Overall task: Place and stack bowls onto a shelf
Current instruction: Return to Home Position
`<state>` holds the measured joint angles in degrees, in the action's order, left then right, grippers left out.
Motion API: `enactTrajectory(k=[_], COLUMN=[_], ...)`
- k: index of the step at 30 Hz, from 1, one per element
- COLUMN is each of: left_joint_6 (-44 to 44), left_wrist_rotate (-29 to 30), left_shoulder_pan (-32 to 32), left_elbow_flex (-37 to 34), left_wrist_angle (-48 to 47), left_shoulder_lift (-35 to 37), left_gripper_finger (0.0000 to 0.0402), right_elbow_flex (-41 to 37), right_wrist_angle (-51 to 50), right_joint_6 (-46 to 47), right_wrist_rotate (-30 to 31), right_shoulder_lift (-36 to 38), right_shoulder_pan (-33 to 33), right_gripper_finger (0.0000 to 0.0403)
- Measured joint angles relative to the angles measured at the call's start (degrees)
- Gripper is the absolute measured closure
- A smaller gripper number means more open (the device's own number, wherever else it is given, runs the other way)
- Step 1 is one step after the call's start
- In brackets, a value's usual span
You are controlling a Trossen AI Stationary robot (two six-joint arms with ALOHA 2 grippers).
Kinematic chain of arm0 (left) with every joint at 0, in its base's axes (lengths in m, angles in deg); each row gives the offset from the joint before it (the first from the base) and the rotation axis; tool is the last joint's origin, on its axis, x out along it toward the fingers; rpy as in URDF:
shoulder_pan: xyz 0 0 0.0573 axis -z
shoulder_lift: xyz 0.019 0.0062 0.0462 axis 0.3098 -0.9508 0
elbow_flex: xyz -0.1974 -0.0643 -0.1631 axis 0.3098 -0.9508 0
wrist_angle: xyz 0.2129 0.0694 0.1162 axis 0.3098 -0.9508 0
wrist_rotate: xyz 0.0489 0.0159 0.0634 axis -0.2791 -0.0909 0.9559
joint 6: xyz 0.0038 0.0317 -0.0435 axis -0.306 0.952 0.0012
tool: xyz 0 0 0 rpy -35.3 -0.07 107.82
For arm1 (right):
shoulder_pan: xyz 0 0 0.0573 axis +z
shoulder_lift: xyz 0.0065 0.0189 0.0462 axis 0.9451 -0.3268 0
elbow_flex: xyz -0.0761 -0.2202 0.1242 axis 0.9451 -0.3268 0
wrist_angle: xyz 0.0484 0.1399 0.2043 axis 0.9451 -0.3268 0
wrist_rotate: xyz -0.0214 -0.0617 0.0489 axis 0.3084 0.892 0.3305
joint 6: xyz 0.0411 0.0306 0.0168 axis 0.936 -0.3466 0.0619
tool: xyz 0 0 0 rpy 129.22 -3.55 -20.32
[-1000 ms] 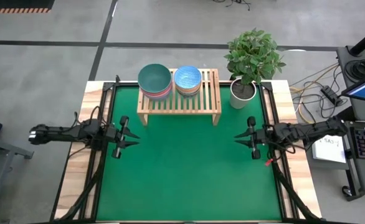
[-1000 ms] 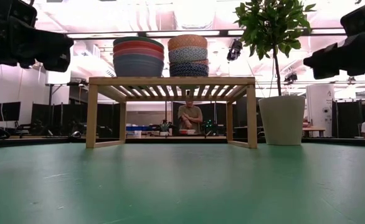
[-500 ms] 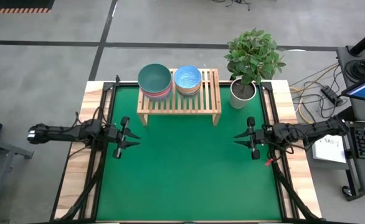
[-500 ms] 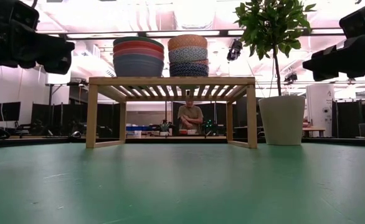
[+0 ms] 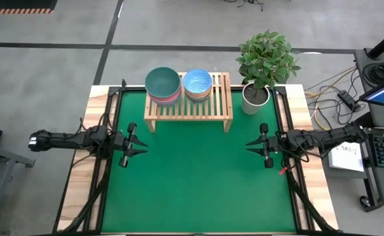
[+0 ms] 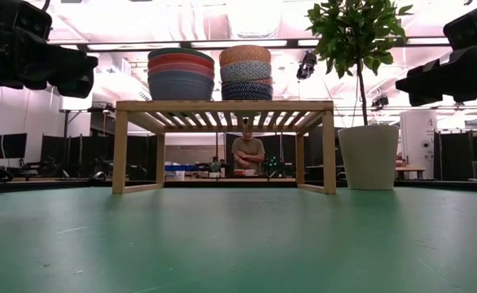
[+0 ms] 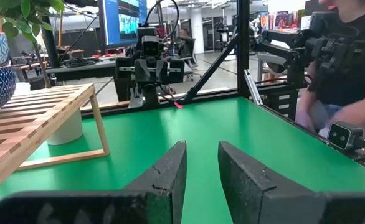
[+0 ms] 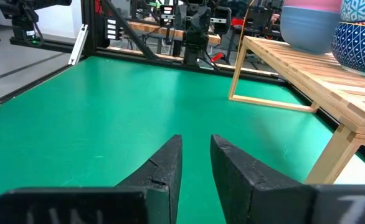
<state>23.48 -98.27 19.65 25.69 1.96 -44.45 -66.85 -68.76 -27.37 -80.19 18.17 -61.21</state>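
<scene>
**Figure. Both arms drawn back, all bowls on the rack.**

The shelf [image 5: 219, 109] stands at the far edge of the green table [image 5: 198, 187], just beside a white plant pot [image 5: 255, 98]. It carries two stacks of bowls side by side, close together. The left stack [image 6: 181, 75] is capped by the larger dark teal bowl [image 5: 162, 82]. The right stack [image 6: 245, 72] is capped by a bowl that is light blue inside [image 5: 197, 82].

The left gripper [image 5: 138, 147] hangs over the table's left margin and the right gripper [image 5: 251, 145] over its right margin. Both are well apart from the shelf. Each wrist view shows the fingers parted by a narrow gap with nothing between them.

Hazards, as judged from here:
- The wide teal bowl rides on top of others about as wide, so it is probably the least steady piece. A jolt to the table or rack could tip it.
- The stacks are crowded toward one end of the slats, so a sliding bowl could nudge its neighbour.
- A person [image 7: 344, 62] stands near the table edge and could bump the frame.
</scene>
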Motion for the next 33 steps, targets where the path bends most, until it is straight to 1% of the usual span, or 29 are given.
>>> enactTrajectory(k=[9, 33], left_joint_6=[0.0, 0.0], left_wrist_rotate=[0.0, 0.0], left_shoulder_pan=[0.0, 0.0], left_elbow_flex=[0.0, 0.0], left_wrist_angle=[0.0, 0.0], left_shoulder_lift=[0.0, 0.0], left_gripper_finger=[0.0326, 0.0326], right_elbow_flex=[0.0, 0.0], right_wrist_angle=[0.0, 0.0], right_joint_6=[0.0, 0.0], right_wrist_rotate=[0.0, 0.0], right_shoulder_lift=[0.0, 0.0], right_shoulder_pan=[0.0, 0.0], right_gripper_finger=[0.0319, 0.0319])
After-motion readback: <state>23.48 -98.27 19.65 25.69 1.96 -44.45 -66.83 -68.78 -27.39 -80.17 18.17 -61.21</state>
